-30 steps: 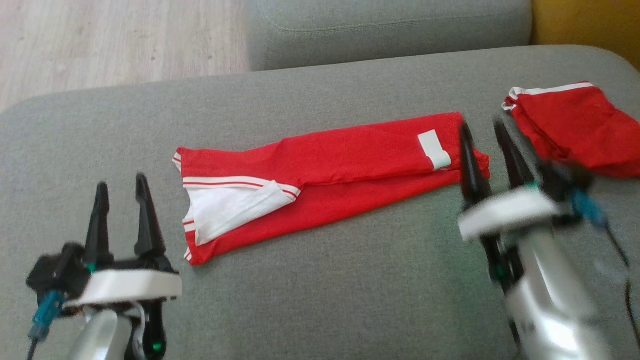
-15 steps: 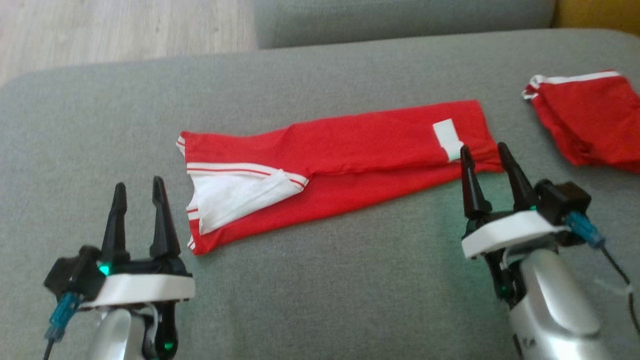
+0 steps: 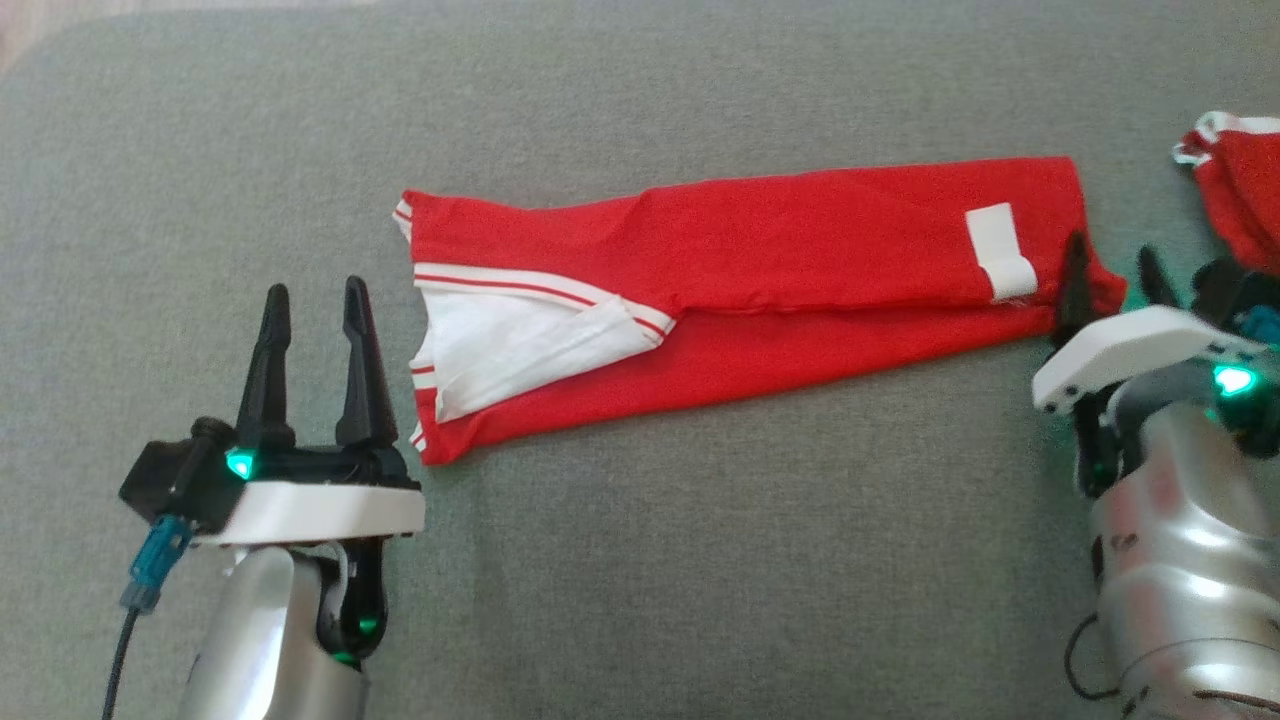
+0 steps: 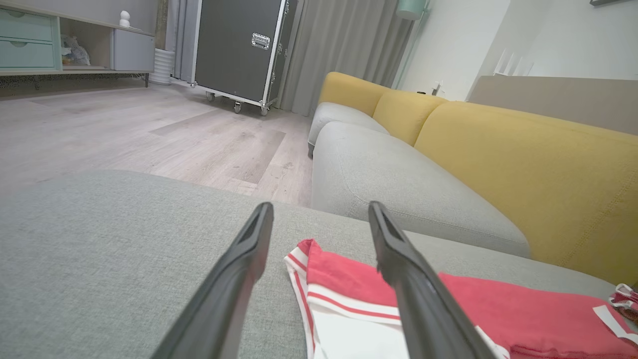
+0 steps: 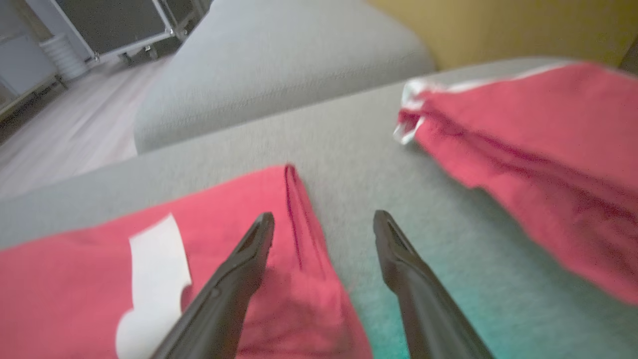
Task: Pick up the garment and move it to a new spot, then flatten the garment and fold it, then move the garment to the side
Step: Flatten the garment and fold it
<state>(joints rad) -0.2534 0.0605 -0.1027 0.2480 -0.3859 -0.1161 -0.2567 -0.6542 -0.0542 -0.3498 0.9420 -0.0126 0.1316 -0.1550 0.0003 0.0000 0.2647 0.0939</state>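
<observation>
1. On the grey sofa cushion [image 3: 700,560], about its middle: red garment [image 3: 800,240], lying flat as a long strip that looks doubled lengthwise. Its white-trimmed neck opening [image 3: 520,345] is at the robot's left end and a white label [image 3: 1000,250] is near the right end.
2. Left gripper [image 3: 316,288]: just beside the neck end, over bare cushion; jaws apart, holding nothing.
3. Right gripper [image 3: 1110,250]: at the hem corner; jaws apart. The right wrist view has one prong over red cloth and the other over bare cushion. Contact cannot be told.
4. Second red garment [image 3: 1240,190]: same cushion, farther right, apart from the first.
5. Step, as judged: folding, partly done; the move aside not yet begun.
6. Next move, as judged: the right jaws should straddle the hem corner and clamp all layers while the left stays open beside the neck end. The strip could then be folded across without springing open.
</observation>
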